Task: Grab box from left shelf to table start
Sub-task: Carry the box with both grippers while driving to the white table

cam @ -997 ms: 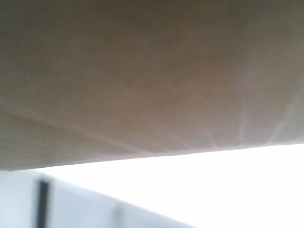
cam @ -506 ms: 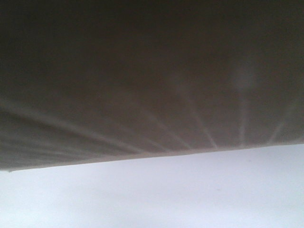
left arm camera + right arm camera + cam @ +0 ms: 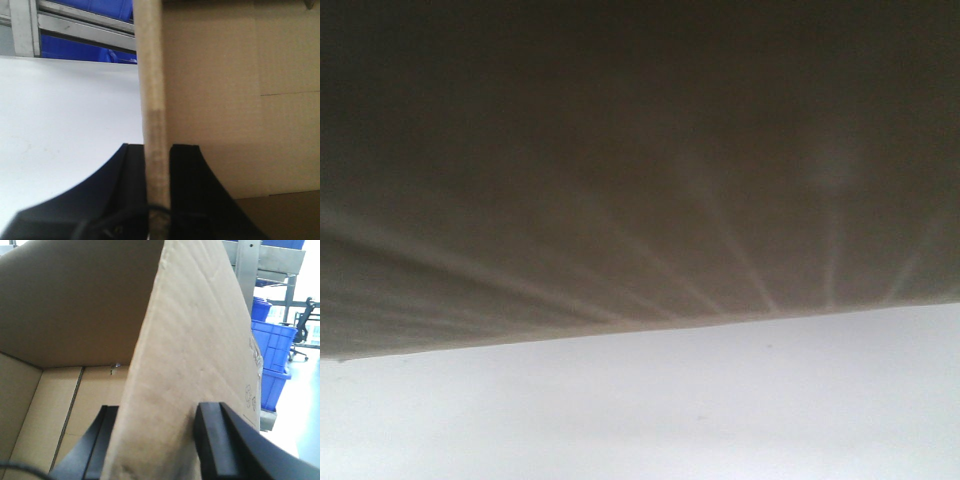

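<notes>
The brown cardboard box (image 3: 640, 150) fills the upper two thirds of the front view, close to the camera. The white table (image 3: 720, 400) lies below its lower edge; I cannot tell whether they touch. In the left wrist view my left gripper (image 3: 157, 147) is shut on the box's thin upright wall (image 3: 152, 75), one black finger on each side, with the table (image 3: 60, 110) to the left. In the right wrist view my right gripper (image 3: 160, 410) is shut on the box's opposite wall (image 3: 195, 340), and the open inside of the box shows to the left.
The metal shelf rail (image 3: 85, 25) with blue bins (image 3: 75, 47) behind it stands past the table's far edge. In the right wrist view, shelf steel (image 3: 270, 257), stacked blue bins (image 3: 272, 345) and an office chair (image 3: 305, 310) stand to the right.
The table edge and a dark post seen below the box a second ago have left the view; only white table shows there now. The picture has darkened. The box's lower edge has hardly shifted.
</notes>
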Tool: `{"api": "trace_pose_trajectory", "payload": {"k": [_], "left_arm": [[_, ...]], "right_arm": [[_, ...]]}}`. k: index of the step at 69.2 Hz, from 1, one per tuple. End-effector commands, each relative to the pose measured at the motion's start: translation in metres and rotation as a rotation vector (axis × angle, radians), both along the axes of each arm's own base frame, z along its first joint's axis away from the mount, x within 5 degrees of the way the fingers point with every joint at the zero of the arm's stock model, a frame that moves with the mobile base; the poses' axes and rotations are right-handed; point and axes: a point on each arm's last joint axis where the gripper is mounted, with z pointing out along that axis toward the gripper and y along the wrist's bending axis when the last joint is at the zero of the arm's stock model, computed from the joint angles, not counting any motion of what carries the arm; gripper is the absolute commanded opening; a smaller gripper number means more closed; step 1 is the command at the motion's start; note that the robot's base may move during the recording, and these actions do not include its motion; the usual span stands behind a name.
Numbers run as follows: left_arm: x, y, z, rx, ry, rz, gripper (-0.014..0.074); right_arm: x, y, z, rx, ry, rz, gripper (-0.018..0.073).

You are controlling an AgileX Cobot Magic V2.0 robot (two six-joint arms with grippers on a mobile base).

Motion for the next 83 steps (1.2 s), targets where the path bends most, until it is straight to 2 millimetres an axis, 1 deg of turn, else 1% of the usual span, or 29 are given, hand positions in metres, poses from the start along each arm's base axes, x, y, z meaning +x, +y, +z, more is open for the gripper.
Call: {"api": "trace_pose_trajectory", "payload": {"k": [1,83], "left_arm": [[0.0044,0.0064,-0.0056,0.157,0.029,0.054,-0.0099],[0.0042,0.0053,-0.0053,0.141,0.031,0.045,-0.0099]], "right_arm": [[-0.0063,-0.0055,0.0194,0.024,-0.159,-0.053,0.0060],[-0.0061,-0.0053,0.0186,0.021,-0.151,-0.051,0.0060]]}}
